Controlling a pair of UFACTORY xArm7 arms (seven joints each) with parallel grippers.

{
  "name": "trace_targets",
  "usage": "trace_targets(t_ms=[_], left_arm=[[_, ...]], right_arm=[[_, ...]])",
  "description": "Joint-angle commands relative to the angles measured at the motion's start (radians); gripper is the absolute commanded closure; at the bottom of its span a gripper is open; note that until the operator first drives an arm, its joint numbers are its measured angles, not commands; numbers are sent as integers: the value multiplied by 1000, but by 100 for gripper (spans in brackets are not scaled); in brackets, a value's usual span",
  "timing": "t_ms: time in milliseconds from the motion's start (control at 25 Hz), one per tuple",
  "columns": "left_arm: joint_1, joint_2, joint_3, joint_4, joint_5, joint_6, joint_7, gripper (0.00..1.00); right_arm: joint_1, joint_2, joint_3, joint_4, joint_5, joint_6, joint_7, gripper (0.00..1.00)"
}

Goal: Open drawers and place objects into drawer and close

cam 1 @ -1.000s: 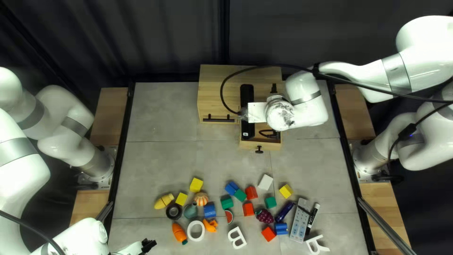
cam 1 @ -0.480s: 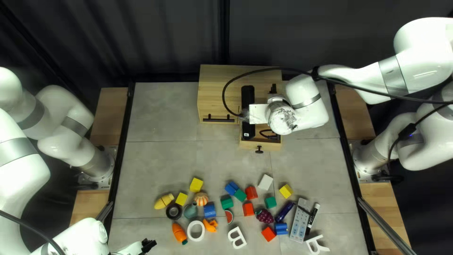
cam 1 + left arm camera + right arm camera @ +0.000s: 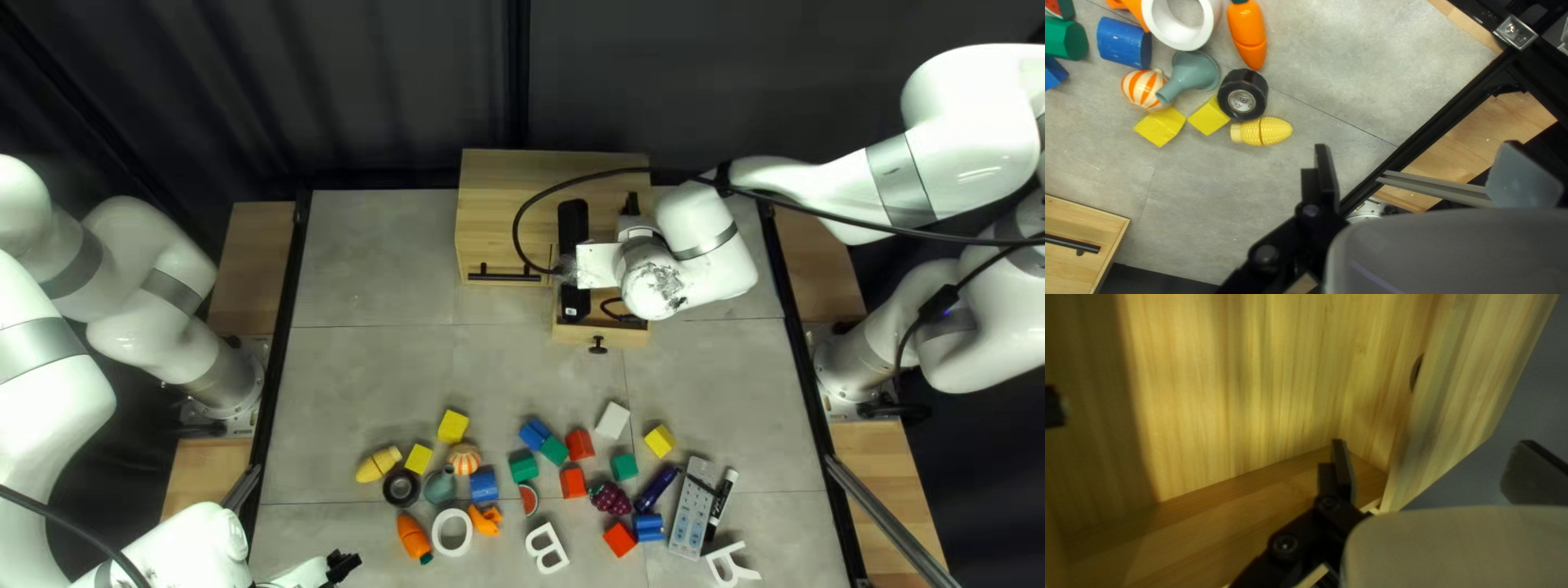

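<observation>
Right arm (image 3: 713, 245) shifts nearer, over the open drawer (image 3: 572, 334)

Compared with the earlier frames, my right arm's wrist sits slightly closer to the table's near edge, and the black cable (image 3: 523, 207) looping over the cabinet (image 3: 495, 207) has moved with it. The toys and blocks on the table have not moved. My right gripper (image 3: 631, 207) is mostly hidden beneath the wrist; its own view shows the fingers wide apart with nothing gripped, and a wooden panel (image 3: 1470, 397) in the gap between them. The drawer is pulled out, its dark knob (image 3: 598, 347) facing the near edge.

My left gripper (image 3: 343, 564) is low at the left of the top left view, its fingers also spread wide and holding nothing. Ahead of it in its own view lie the toy corn (image 3: 1262, 131), the black roll (image 3: 1252, 81) and the carrot (image 3: 1247, 32). The remaining objects are spread across the near part of the table: colored blocks, toy grapes (image 3: 611, 499), a white ring (image 3: 438, 534), two white letters, and a gray remote (image 3: 693, 509) just beside a marker (image 3: 724, 493).
</observation>
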Motion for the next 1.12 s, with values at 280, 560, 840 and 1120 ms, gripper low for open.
trace_targets(t_ms=[280, 560, 840, 1120], left_arm=[[0, 0, 0, 0, 0, 0, 0, 0], [0, 0, 0, 0, 0, 0, 0, 0], [0, 0, 0, 0, 0, 0, 0, 0], [0, 0, 0, 0, 0, 0, 0, 0]], right_arm=[[-1, -10, 0, -25, -85, 12, 38, 0], [-3, -14, -2, -36, -116, 14, 60, 0], [-6, -9, -4, -41, -138, 3, 71, 0], [-10, -19, -8, -58, -159, -11, 79, 0]])
